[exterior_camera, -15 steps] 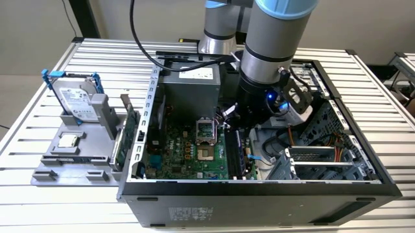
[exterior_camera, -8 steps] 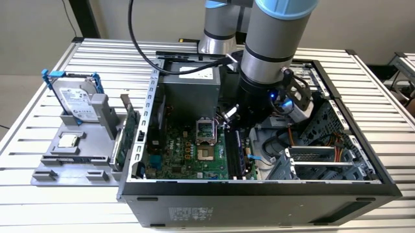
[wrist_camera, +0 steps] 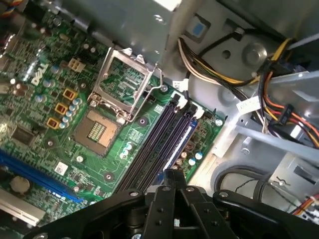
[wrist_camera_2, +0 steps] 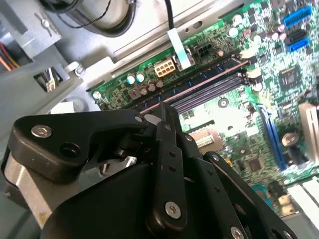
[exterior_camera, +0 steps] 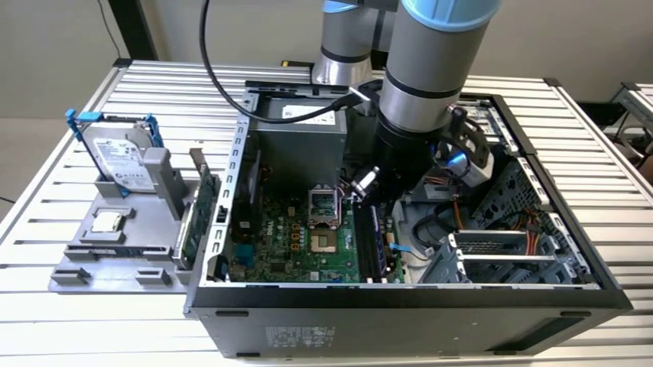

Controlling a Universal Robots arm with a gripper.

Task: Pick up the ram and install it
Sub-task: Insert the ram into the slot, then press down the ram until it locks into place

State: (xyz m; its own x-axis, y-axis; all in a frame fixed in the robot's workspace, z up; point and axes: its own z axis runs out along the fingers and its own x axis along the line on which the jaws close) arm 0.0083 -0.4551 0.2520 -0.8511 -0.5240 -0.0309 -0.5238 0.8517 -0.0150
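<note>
Chassis of black and grey sheet metal (exterior_camera: 408,306) holds the green motherboard (exterior_camera: 296,248), and you have the arm reaching down inside it over the bank of long black memory slots (wrist_camera: 152,144). In the first wrist view, the thin blue-edged stick judged to be the ram (wrist_camera: 180,143) stands along the outermost slot. Its long axis runs straight away from the black gripper (wrist_camera: 172,175). The fingers are drawn together, perhaps pinching its edge, with the bundle of orange and yellow cables (wrist_camera: 279,99) crowding that side.
</note>
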